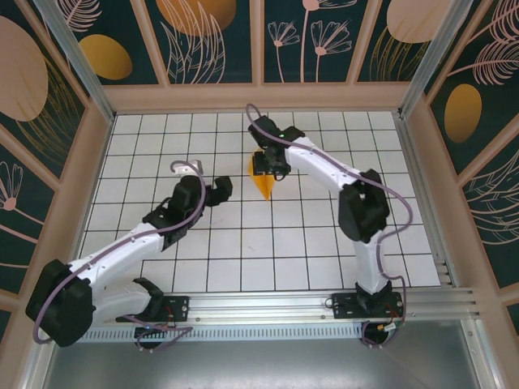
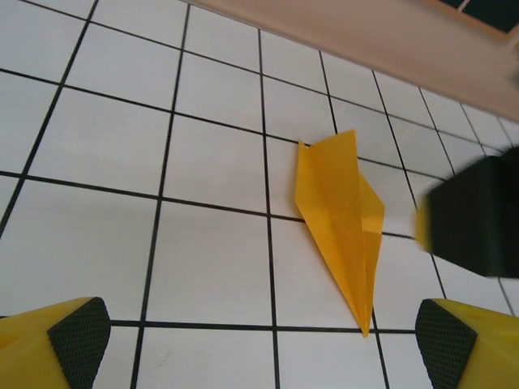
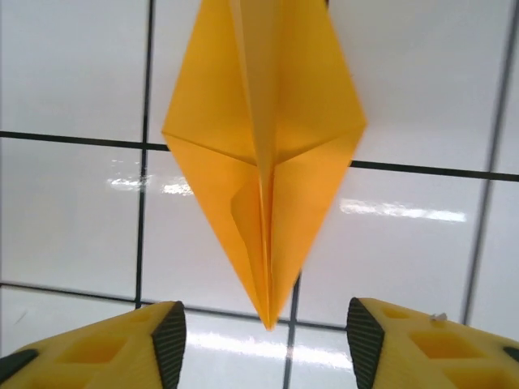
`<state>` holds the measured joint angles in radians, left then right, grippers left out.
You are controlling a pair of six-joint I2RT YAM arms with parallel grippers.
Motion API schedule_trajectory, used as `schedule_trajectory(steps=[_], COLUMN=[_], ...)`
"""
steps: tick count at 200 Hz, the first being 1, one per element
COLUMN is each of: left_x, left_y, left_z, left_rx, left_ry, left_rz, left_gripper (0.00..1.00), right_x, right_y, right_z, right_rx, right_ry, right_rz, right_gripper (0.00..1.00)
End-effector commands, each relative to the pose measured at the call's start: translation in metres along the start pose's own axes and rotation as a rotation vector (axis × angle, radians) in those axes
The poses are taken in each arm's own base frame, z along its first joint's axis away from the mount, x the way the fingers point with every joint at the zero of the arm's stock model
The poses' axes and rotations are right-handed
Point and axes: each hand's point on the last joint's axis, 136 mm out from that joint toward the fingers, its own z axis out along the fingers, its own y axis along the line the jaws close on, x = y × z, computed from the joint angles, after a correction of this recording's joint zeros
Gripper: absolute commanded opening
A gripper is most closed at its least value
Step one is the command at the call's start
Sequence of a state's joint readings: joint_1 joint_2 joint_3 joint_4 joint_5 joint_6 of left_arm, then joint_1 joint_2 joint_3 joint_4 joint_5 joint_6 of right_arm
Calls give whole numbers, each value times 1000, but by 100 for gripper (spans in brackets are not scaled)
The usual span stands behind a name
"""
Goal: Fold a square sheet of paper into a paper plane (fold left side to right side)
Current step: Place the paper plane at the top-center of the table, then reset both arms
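Note:
The square sheet of paper lies folded into an orange-yellow paper plane (image 1: 261,185), a narrow pointed dart flat on the white grid table (image 1: 243,243). My right gripper (image 1: 264,168) hovers just over its far end. In the right wrist view the plane (image 3: 263,162) points its tip toward my right gripper (image 3: 268,344), which is open with both pads clear of the paper. My left gripper (image 1: 222,191) sits to the plane's left, open and empty. The left wrist view shows the plane (image 2: 340,211) ahead of the left gripper (image 2: 261,348), with the right gripper (image 2: 474,219) blurred beside it.
Dark wall panels with printed leaves and orange ovals (image 1: 203,40) enclose the table on three sides behind a wooden frame (image 1: 259,97). An aluminium rail (image 1: 268,308) carrying both arm bases runs along the near edge.

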<state>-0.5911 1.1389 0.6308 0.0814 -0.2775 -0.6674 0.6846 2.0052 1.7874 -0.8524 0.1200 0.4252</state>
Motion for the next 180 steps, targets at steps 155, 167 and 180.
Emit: schedule_trajectory(steps=[155, 167, 180], left_x=[-106, -99, -92], left_y=[146, 152, 161], left_z=[-38, -32, -25], left_rx=[-523, -512, -526], left_ry=[-594, -583, -563], left_rz=[195, 222, 245], left_gripper=[99, 98, 98], right_x=[54, 58, 59], right_y=[-280, -284, -287], right_z=[-83, -77, -69], right_rx=[280, 263, 243], right_ry=[-881, -927, -942], right_rz=[254, 248, 239], right_gripper=[99, 99, 99])
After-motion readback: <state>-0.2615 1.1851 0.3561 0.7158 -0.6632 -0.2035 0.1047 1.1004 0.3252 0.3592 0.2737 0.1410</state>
